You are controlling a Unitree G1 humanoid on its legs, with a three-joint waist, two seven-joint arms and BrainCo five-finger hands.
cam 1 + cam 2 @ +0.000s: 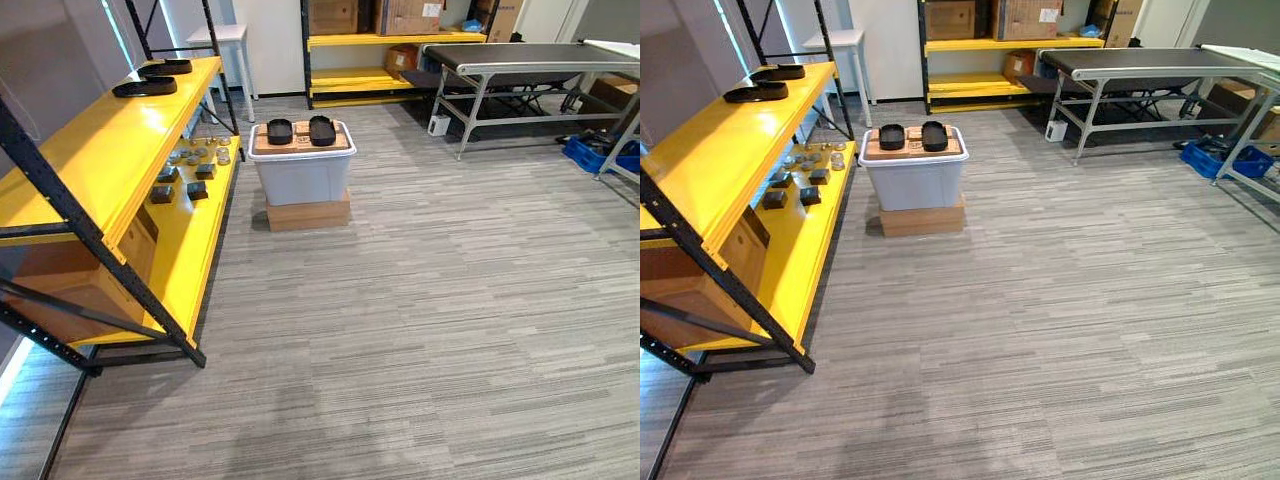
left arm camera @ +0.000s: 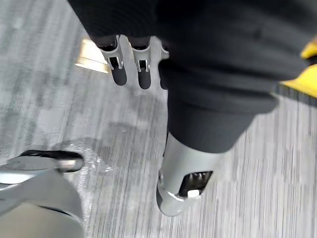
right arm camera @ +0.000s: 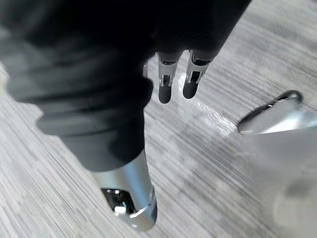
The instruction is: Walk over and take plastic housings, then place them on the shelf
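1. Grey striped carpet [image 1: 420, 330] is stretching across a workroom, seen from the head views.
2. Two black plastic housings [image 1: 322, 130] are lying side by side on cardboard boxes [image 1: 301, 145], at the far side of the open floor.
3. Those boxes are resting inside an open grey bin [image 1: 300, 180], which is standing on a low cardboard box [image 1: 308, 214].
4. Just left of the bin, the yellow shelf [image 1: 100, 150] with its black frame is running along the wall; two similar black pieces [image 1: 145, 88] are sitting at the far end of its top level, and small parts [image 1: 190, 172] are lying on the lower level.
5. Farther back, a second yellow rack [image 1: 350, 75] is holding cardboard boxes, and a grey table [image 1: 530, 55] is standing to the right with a blue crate [image 1: 600, 155] near it.
6. The left hand [image 2: 143, 72] is hanging over the carpet with fingers and thumb straight, holding nothing.
7. The right hand [image 3: 166, 87] is hanging likewise, fingers straight and empty.
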